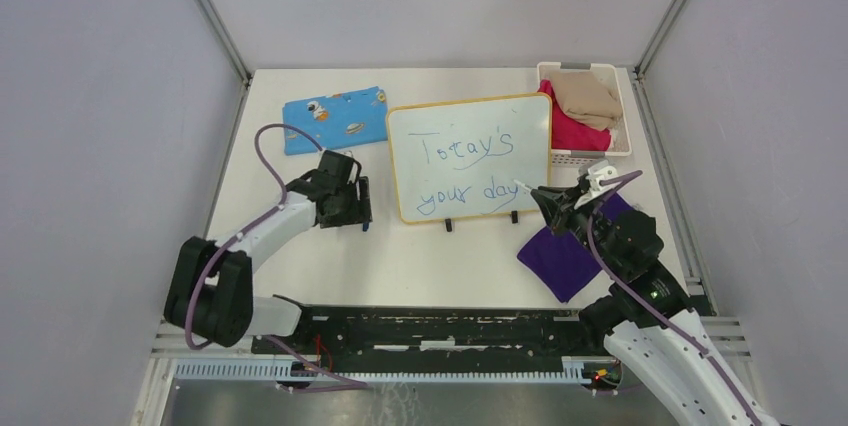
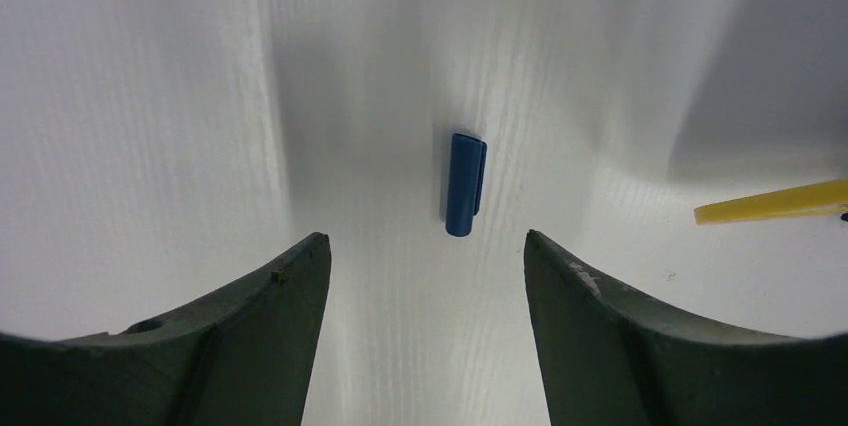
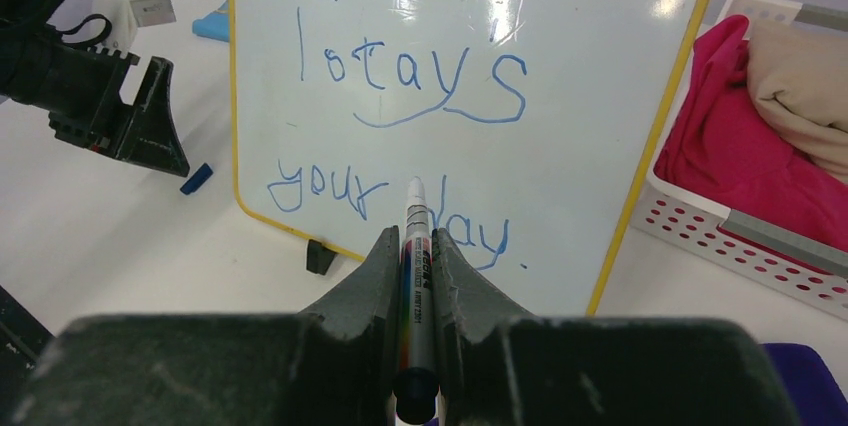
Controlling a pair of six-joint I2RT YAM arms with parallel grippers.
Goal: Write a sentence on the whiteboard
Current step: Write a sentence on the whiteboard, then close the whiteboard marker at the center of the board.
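Top external view has the whiteboard [image 1: 470, 151] near the middle of the table [image 1: 420, 266], towards the far side. It is propped on two black clips [image 1: 449, 225] at its near edge, with its face turned to the arms. The sentence [image 1: 468, 168] runs across it in thin blue marker in two lines, "Totay's" above and "your day" below, the upper word underlined with a loop.

The right claw [image 3: 413, 238] is clamped on a marker [image 3: 418, 276], which points at the lower line. In the right wrist view its white tip sits in front of the gap between "your" and "day" and hides part of that gap. Whether the tip touches the surface, I cannot tell.

A white basket [image 1: 618, 148] stands just beside the whiteboard's right edge, holding a pink cloth [image 1: 572, 134] and a beige cloth [image 1: 588, 98] piled on it. A blue patterned cloth [image 1: 335, 118] lies flat just beside the far left corner. A purple cloth [image 1: 558, 264] lies near the right arm, partly under it and well clear of the clips.

The left claw [image 2: 425, 239] hangs low over the table to the left of the whiteboard, jaws apart with nothing between them. A small blue cap [image 2: 465, 184] lies on the table just past its fingertips, apart from both. At the right edge of the left wrist view a strip of the yellow rim [image 2: 770, 202] shows.
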